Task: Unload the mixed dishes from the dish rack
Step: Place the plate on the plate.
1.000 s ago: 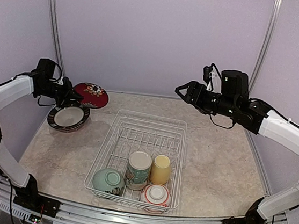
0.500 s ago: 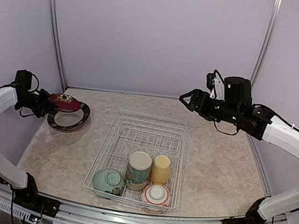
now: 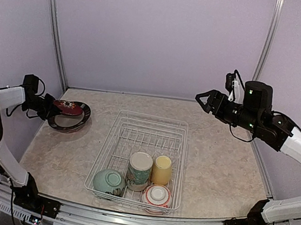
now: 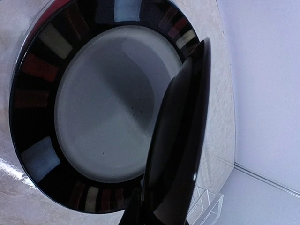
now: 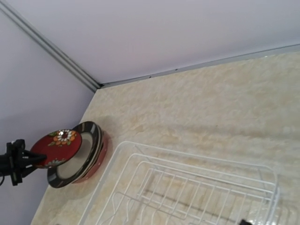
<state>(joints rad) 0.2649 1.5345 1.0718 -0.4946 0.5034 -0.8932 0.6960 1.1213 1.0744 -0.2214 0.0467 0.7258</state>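
My left gripper (image 3: pixel 47 106) has carried the red floral plate (image 3: pixel 68 106) down from behind the dark-rimmed plate (image 3: pixel 72 123), and my right arm has drawn back to the right. Now the left fingers are clenched on the rim of the red floral plate, which hangs tilted just above the dark-rimmed plate at the left side of the table (image 3: pixel 220 169). My right gripper (image 3: pixel 202 98) is raised with its jaws spread and holds nothing. The dish rack (image 3: pixel 139 116) contains the pale-green bowl (image 3: pixel 109 181), the tall mug (image 3: pixel 139 170), the yellow cup (image 3: pixel 161 169) and the red-and-white bowl (image 3: pixel 157 195).
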